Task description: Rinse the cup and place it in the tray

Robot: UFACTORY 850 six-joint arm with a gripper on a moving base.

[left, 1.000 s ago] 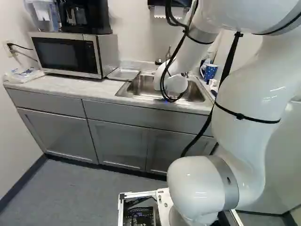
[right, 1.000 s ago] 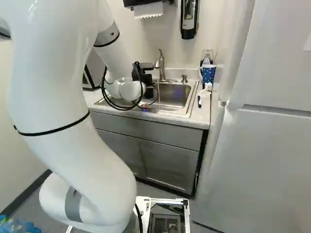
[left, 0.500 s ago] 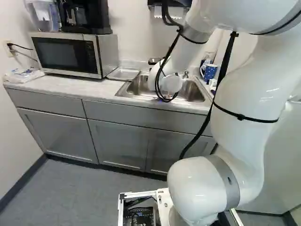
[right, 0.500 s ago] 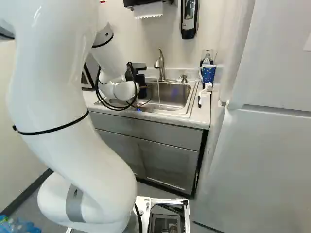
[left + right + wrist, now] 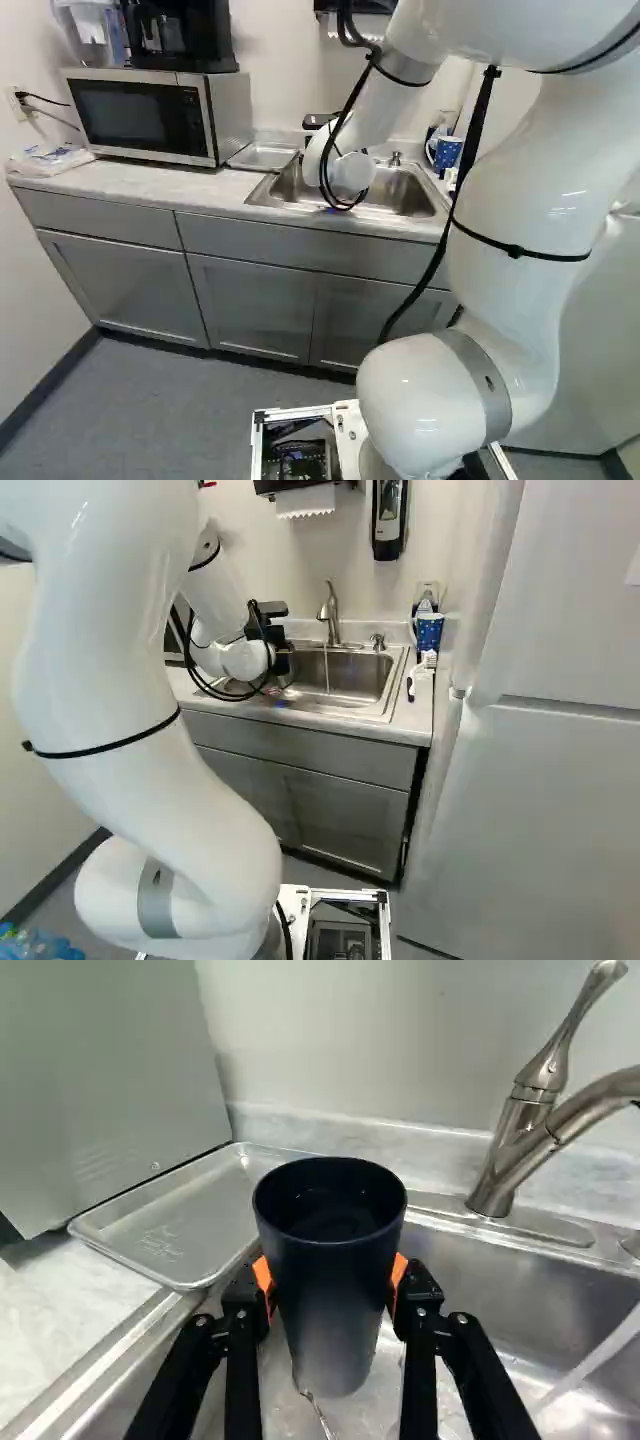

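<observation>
Our hand (image 5: pixel 333 1285) clasps the cup (image 5: pixel 335 1345) over the sink (image 5: pixel 560 1272), mid-left of the right base view, presumably to catch drips.

A microwave (image 5: pixel 140 117) stands on the counter (image 5: pixel 150 186), a black coffee maker (image 5: pixel 185 40) and a clear container (image 5: pixel 90 32) on top, a plastic bag (image 5: pixel 50 161) beside it. In the right base view, a dotted blue mug (image 5: pixel 429 633) stands near a brush (image 5: pixel 430 660), below a wall-mounted soap dispenser (image 5: pixel 388 520); a fridge (image 5: pixel 550 780) fills the right.
</observation>
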